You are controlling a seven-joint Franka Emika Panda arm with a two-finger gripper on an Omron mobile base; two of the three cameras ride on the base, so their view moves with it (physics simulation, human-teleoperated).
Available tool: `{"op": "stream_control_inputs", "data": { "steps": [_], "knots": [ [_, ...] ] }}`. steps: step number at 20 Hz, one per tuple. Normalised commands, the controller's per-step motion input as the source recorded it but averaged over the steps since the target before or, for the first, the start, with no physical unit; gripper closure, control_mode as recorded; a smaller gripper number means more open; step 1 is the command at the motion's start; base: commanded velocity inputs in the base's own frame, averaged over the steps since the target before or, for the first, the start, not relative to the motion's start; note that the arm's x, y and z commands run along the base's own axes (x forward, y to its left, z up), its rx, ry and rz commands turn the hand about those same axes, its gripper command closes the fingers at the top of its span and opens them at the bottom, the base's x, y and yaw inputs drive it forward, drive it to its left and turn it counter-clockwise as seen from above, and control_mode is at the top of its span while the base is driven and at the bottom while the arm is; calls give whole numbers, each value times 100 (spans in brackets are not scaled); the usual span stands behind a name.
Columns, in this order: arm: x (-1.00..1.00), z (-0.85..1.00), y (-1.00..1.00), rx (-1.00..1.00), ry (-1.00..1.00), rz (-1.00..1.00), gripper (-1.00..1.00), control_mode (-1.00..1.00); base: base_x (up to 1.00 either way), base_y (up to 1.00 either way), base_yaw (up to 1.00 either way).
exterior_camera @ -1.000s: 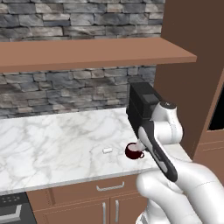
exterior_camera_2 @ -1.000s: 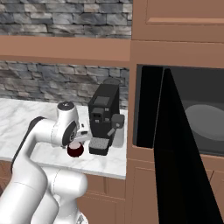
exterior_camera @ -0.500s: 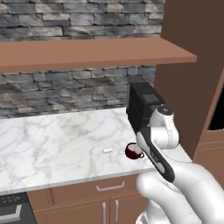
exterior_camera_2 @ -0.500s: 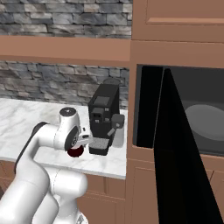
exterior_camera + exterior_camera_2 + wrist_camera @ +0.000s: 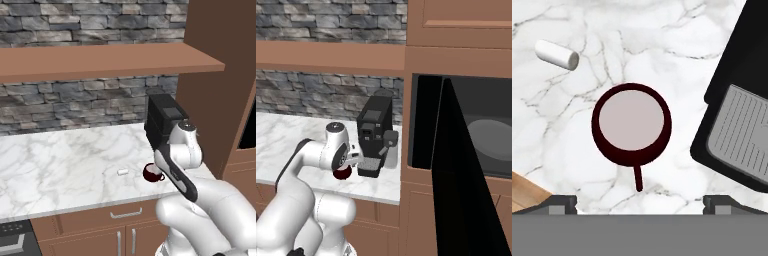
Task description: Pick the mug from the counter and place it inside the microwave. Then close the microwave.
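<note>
From the left base view, the mug (image 5: 151, 172) sits on the counter (image 5: 65, 160) just in front of the coffee machine (image 5: 162, 122), with the arm bent down over it. Right base view now: the dark red mug (image 5: 342, 173) peeks from under the wrist, and the microwave (image 5: 476, 135) stands open off to the right. Down the hand view, the fingers (image 5: 640, 201) are spread wide with the mug (image 5: 632, 124) centred straight ahead of the gap, handle pointing back toward them (a plain descent looks enough).
</note>
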Motion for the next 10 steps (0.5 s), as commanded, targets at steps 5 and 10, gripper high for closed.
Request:
{"op": "stream_control_inputs", "data": {
  "steps": [5, 10],
  "knots": [
    [18, -10, 0, 0, 0, 2, -100, -100, 0, 0, 0],
    [4, -14, 2, 0, 0, 0, -100, -100, 0, 0, 0]
  ]
}}
